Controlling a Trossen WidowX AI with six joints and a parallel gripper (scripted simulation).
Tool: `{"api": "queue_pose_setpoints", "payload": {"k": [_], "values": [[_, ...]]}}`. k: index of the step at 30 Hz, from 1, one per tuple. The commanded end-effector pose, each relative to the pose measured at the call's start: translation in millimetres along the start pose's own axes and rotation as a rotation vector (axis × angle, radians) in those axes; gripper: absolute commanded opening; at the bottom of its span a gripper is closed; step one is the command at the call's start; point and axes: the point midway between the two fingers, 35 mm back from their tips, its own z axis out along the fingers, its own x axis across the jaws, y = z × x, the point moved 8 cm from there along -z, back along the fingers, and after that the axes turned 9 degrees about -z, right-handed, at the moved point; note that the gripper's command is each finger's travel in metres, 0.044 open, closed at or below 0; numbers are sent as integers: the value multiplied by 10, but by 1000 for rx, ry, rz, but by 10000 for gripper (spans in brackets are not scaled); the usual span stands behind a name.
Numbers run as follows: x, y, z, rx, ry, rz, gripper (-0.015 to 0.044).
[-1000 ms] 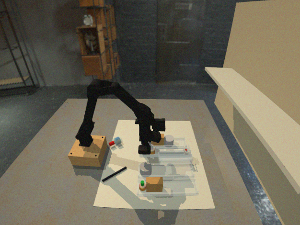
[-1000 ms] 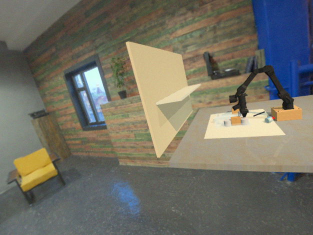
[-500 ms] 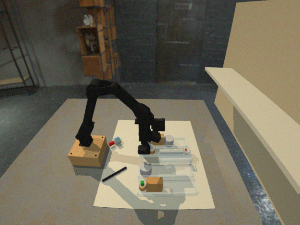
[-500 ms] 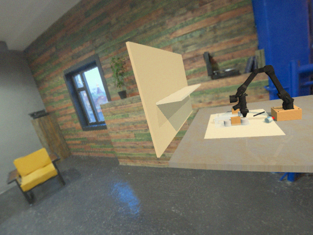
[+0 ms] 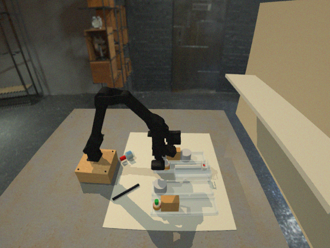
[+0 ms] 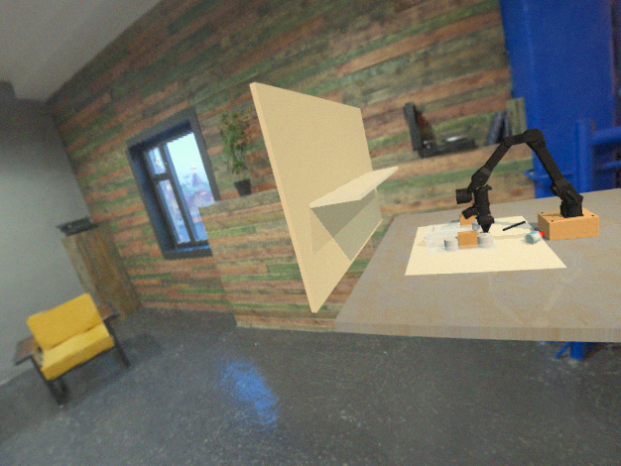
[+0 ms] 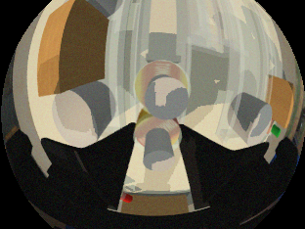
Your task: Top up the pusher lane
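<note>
My gripper (image 5: 157, 168) (image 6: 484, 230) (image 7: 156, 127) points down at the front end of the clear sprung lane. It is shut on a grey-capped jar (image 7: 158, 141), which the fingers hide in the top view. A second grey-capped jar (image 5: 167, 165) (image 7: 163, 70) with an orange and yellow body stands in the lane, directly behind the held one. In the wrist view the two jars overlap or touch. The grey pusher plate (image 7: 163, 45) is behind the second jar. The low front stop and the held jar's base cannot be made out.
Grey cylinders (image 5: 160, 187) (image 5: 185, 154) flank the lane, with wooden blocks (image 5: 170, 203) (image 5: 177, 153). A green-capped jar (image 5: 156, 205) stands in the near lane. A blue jar (image 5: 129, 154) (image 6: 533, 237) with a red cap lies near the base; a black rod (image 5: 125, 192) (image 6: 514, 226) lies on the mat.
</note>
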Motion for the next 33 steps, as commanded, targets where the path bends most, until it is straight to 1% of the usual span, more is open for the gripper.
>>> {"api": "queue_pose_setpoints", "payload": {"k": [1, 33], "values": [[-7, 10, 0, -11, -5, 2, 0], [13, -54, 2, -10, -5, 2, 0]]}}
